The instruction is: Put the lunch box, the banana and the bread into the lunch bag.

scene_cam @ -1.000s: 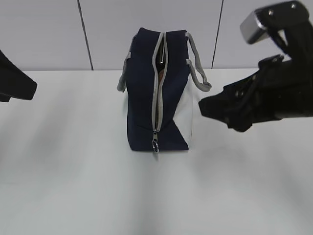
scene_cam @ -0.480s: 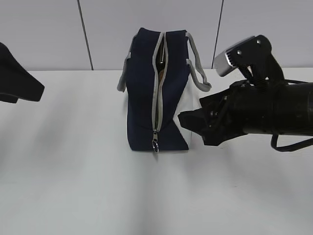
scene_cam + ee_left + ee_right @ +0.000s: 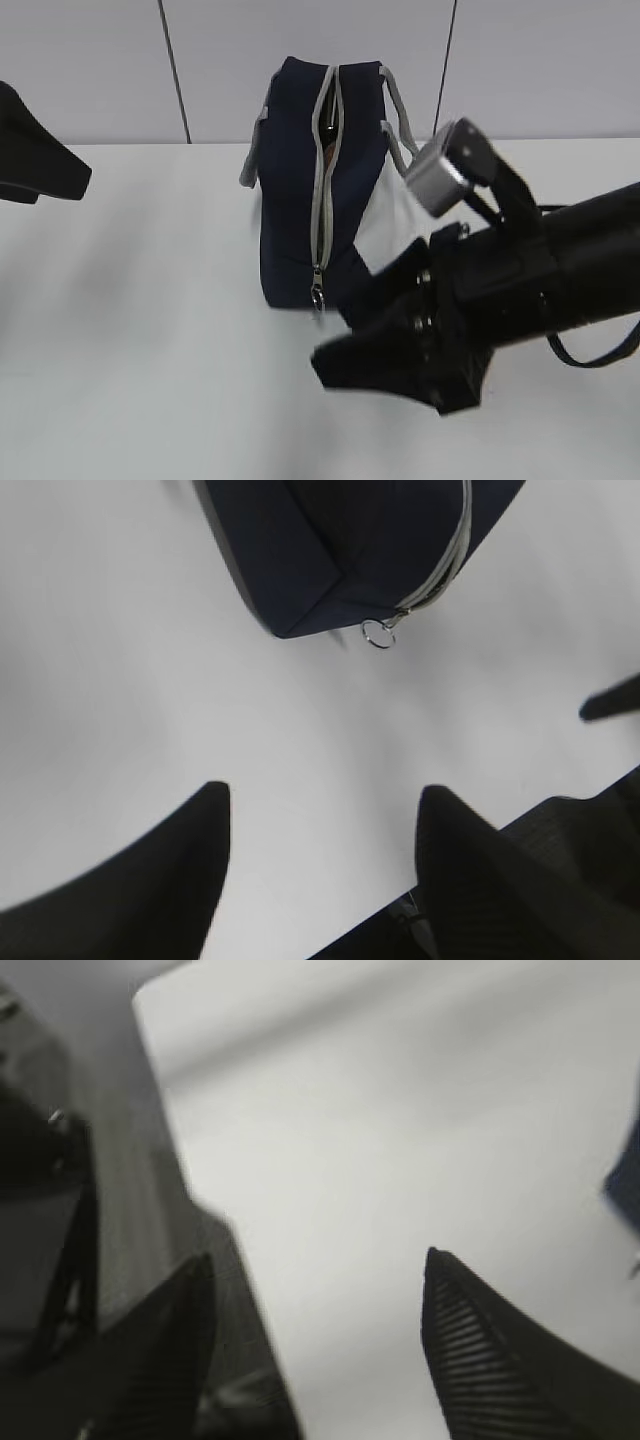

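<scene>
Both pincers stand open and empty. The lunch bag (image 3: 320, 190) stands on the tabletop (image 3: 150, 350) just behind the right pincer (image 3: 385, 370), still unzipped; packing seems done, with no food outside.

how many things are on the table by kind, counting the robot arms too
lunch bag: 1
grey strap handles: 2
ring pull: 1
robot arms: 2, left gripper and right gripper, both with jaws open and empty
total: 6
</scene>
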